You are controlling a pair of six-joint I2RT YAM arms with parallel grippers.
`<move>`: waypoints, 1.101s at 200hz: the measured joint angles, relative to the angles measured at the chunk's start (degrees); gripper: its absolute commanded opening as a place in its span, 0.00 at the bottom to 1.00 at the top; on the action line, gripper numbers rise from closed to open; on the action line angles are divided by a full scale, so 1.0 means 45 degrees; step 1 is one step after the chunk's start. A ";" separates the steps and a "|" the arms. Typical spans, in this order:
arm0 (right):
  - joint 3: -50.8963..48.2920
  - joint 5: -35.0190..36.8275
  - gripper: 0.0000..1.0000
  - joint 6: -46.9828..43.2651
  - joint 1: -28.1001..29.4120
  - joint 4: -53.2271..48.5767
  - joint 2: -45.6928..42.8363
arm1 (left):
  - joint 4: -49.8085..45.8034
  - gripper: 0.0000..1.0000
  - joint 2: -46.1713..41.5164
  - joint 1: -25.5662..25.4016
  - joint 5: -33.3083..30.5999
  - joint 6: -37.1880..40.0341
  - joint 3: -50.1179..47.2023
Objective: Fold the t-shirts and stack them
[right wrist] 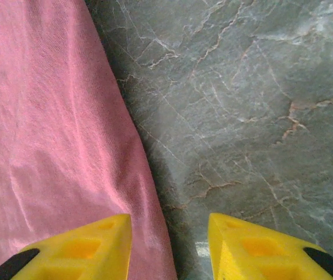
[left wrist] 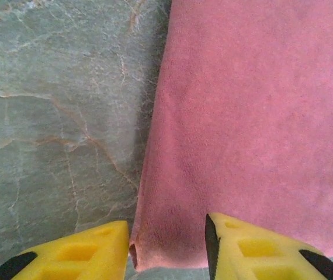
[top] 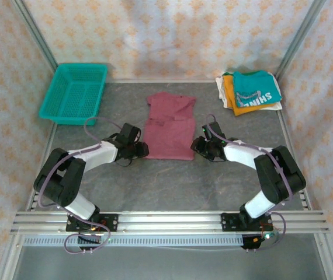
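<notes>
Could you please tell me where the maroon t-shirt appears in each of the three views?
Top external: the maroon t-shirt lies mid-table, between the left gripper and right gripper.
Left wrist: it covers the right side, its near corner between the yellow fingers.
Right wrist: it covers the left side, its edge running down between the fingers.
Shared landmark: the grey veined table beside the shirt.

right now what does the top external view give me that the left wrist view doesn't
From above: the teal basket at far left, the stack of folded tees at far right, the right gripper, and the whole maroon t-shirt lying between the arms. Left wrist close-up: the left gripper open, its yellow fingers straddling the shirt's near left corner. Both: maroon cloth on the grey marbled table.
</notes>
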 measured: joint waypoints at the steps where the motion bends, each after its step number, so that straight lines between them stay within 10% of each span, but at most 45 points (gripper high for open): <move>1: 0.0000 -0.0005 0.40 0.0000 0.0000 0.0010 0.0005 | 0.0010 0.39 0.0010 -0.0005 0.0005 0.0000 0.0000; 106: -0.0937 -0.0151 0.52 0.0194 -0.0005 0.0393 -0.0588 | 0.0393 0.00 0.0525 -0.0408 -0.0058 -0.0015 0.0044; 220: -0.1219 -0.1987 0.33 0.0515 0.0481 0.2239 0.0136 | 0.0389 0.00 0.0520 -0.0408 -0.0146 0.0000 0.0039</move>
